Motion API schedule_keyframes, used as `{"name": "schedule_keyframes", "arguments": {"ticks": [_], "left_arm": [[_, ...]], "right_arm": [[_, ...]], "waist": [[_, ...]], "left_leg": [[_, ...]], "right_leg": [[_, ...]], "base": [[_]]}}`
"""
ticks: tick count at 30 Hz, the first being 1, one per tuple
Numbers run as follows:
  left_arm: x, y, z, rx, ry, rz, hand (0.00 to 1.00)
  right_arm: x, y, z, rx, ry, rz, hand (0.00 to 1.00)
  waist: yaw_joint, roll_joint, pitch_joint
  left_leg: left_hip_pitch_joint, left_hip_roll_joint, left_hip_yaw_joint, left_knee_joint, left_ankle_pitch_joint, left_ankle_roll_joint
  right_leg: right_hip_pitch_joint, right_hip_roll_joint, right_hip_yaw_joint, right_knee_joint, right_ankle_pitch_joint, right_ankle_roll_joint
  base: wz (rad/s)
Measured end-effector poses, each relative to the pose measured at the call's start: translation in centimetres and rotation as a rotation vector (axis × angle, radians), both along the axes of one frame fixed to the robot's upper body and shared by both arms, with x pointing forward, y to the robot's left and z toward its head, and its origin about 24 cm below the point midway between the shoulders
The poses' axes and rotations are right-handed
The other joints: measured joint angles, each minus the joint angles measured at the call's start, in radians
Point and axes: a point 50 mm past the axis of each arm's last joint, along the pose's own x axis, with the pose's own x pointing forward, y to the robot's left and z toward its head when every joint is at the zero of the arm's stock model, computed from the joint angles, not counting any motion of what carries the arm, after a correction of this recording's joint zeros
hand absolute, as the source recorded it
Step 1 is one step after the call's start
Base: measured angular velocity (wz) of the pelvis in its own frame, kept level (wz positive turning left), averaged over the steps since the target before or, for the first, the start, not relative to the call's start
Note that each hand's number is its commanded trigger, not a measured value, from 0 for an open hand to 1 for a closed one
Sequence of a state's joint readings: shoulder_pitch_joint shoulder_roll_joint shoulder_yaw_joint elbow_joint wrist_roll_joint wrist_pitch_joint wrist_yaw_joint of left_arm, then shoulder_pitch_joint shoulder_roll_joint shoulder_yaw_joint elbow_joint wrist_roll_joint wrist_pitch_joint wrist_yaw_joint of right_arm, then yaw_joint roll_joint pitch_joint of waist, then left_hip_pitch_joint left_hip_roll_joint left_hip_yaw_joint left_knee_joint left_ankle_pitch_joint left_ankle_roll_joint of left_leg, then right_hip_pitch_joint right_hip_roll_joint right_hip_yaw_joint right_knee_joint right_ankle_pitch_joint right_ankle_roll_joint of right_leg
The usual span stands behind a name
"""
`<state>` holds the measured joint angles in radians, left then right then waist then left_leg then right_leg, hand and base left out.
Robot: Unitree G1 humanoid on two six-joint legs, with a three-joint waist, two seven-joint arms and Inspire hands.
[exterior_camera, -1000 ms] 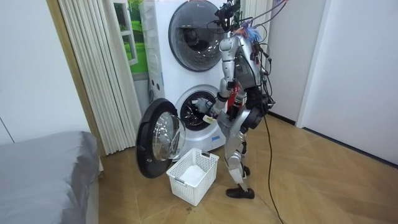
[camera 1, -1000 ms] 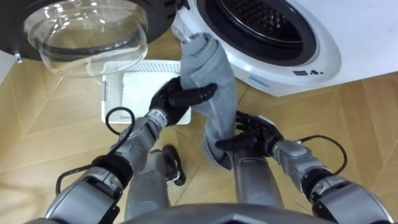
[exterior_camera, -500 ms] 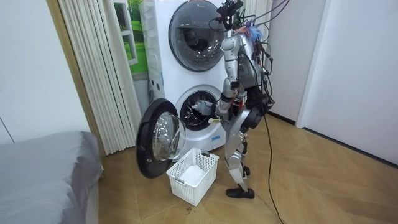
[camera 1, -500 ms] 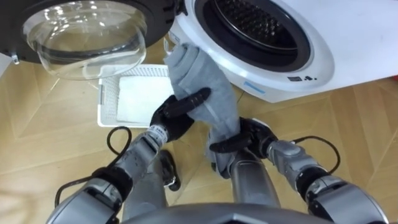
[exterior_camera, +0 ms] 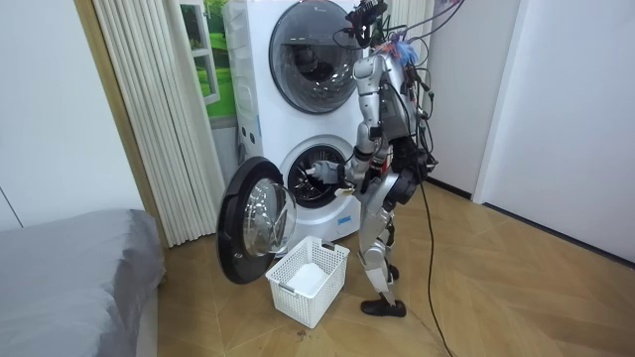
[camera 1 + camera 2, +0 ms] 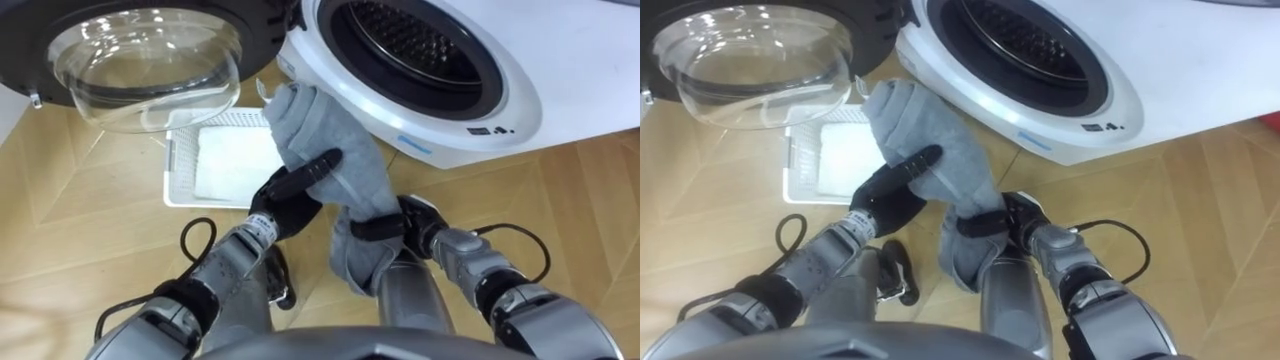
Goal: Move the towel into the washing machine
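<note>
Here the left hand (image 6: pixel 288 192) is clamped on the grey towel (image 6: pixel 335 150) at mid-height. The right hand (image 6: pixel 402 226), just beside and lower, is curled round its hanging part. The towel's top bunches above the left hand against the washing machine (image 6: pixel 485 95), below the drum mouth (image 6: pixel 412 42) and not yet inside. I judge the tail may snag on that rim or slip toward the basket (image 6: pixel 180 170) beyond the left hand. The open door (image 6: pixel 150 55) hems that hand's outer side; the mouth ahead is wide.

Basket (image 6: pixel 178 160), washing machine (image 6: pixel 520 60) on wood floor (image 6: pixel 80 210)
</note>
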<state>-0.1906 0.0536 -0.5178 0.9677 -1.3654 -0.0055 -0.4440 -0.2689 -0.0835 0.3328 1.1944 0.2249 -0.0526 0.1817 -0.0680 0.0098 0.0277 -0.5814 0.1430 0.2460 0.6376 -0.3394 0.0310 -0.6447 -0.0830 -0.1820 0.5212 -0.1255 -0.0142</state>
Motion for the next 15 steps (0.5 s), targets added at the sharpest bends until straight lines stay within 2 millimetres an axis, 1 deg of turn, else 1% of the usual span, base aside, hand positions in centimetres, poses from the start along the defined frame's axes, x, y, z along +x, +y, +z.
{"name": "schedule_keyframes", "arguments": {"ticks": [3, 5, 7, 10, 12, 14, 15], "left_arm": [[0.0, 0.1, 0.0, -0.01, 0.004, 0.014, 0.0], [0.1, 0.1, 0.0, -0.027, 0.01, 0.033, 0.0], [0.1, 0.4, 0.0, -0.033, 0.014, 0.051, 0.0], [0.4, 1.1, 0.0, -0.016, 0.007, 0.075, 0.0], [0.5, 1.5, 0.1, -0.006, 0.002, 0.093, 0.0], [0.7, 2.1, 0.1, 0.05, 0.003, 0.096, 0.0], [0.7, 2.2, 0.1, 0.071, 0.0, 0.088, 0.0]], "right_arm": [[0.0, 0.0, 0.0, -0.014, -0.011, -0.009, 1.0], [-0.1, 0.0, 0.0, -0.021, -0.013, -0.027, 1.0], [-0.2, -0.2, -0.1, -0.03, -0.013, -0.04, 1.0], [-0.2, -0.8, 0.0, -0.046, -0.014, -0.061, 1.0], [-0.1, -1.0, 0.0, -0.054, -0.016, -0.076, 1.0], [-0.1, -1.3, 0.0, -0.057, -0.016, -0.102, 1.0], [-0.1, -1.5, 0.0, -0.059, -0.014, -0.11, 1.0]], "waist": [[0.008, 0.005, 0.0008], [0.022, 0.007, 0.002], [0.028, 0.015, 0.0031], [0.049, 0.023, 0.0082], [0.052, 0.026, 0.0098], [0.064, 0.025, 0.011], [0.067, 0.024, 0.0113]], "left_leg": [[0.001, 0.0, -0.001, -0.006, 0.002, -0.003], [0.001, 0.0, -0.002, -0.015, 0.004, -0.007], [0.001, 0.001, -0.003, -0.015, 0.005, -0.008], [0.0, -0.001, -0.004, -0.016, 0.005, -0.008], [-0.001, -0.004, -0.006, -0.02, 0.005, -0.008], [0.001, -0.017, -0.008, -0.033, 0.011, -0.007], [0.001, -0.017, -0.008, -0.036, 0.013, -0.006]], "right_leg": [[0.0, 0.004, 0.002, -0.004, 0.0, -0.001], [-0.002, 0.004, 0.001, -0.005, 0.0, -0.002], [-0.001, 0.002, -0.01, -0.005, -0.001, -0.005], [-0.001, 0.001, -0.014, -0.004, -0.002, -0.006], [-0.002, -0.002, -0.016, -0.004, -0.002, -0.006], [-0.004, -0.009, -0.015, -0.004, -0.002, -0.005], [-0.005, -0.012, -0.016, -0.004, -0.002, -0.005]], "base": [[0.0], [0.0], [0.02], [0.01], [0.05], [0.05], [0.07]]}}
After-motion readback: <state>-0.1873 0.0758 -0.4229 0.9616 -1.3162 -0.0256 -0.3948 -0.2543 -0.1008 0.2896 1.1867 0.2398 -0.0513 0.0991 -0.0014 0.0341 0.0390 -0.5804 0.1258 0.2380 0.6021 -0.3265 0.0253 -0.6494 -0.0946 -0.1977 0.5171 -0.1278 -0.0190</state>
